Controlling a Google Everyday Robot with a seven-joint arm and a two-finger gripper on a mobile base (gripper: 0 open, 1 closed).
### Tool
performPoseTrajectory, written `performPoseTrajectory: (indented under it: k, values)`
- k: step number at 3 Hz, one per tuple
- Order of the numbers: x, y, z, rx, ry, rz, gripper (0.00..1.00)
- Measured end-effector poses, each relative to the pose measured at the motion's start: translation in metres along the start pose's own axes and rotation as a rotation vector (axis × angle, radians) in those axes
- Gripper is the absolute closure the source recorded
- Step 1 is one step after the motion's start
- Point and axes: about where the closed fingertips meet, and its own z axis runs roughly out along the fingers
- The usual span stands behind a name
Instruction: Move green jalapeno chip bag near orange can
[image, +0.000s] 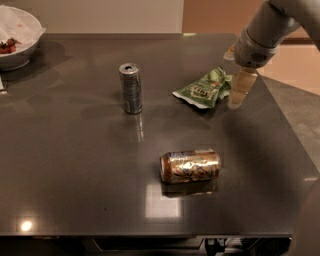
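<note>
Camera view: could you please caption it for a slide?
The robot's hand beside the green jalapeno chip bag; the orange can lies on its side.

My gripper hangs over the table's right side, just beside the right end of the green jalapeno chip bag; it may be touching, but the view is unclear. Between the bag and the orange can, which lies on its side nearer the front edge, the surface is bare: an open lane. An upright silver can stands left of the bag, off that lane. A white bowl sits in the far left corner, well apart. There is broad free surface left of the orange can.
</note>
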Motion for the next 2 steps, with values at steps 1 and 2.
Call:
performPoseTrajectory:
  k: [1, 2]
  values:
    - [0.006, -0.016, 0.024, -0.026, 0.006, 0.004, 0.0]
    - [0.008, -0.028, 0.04, -0.047, 0.004, 0.007, 0.0]
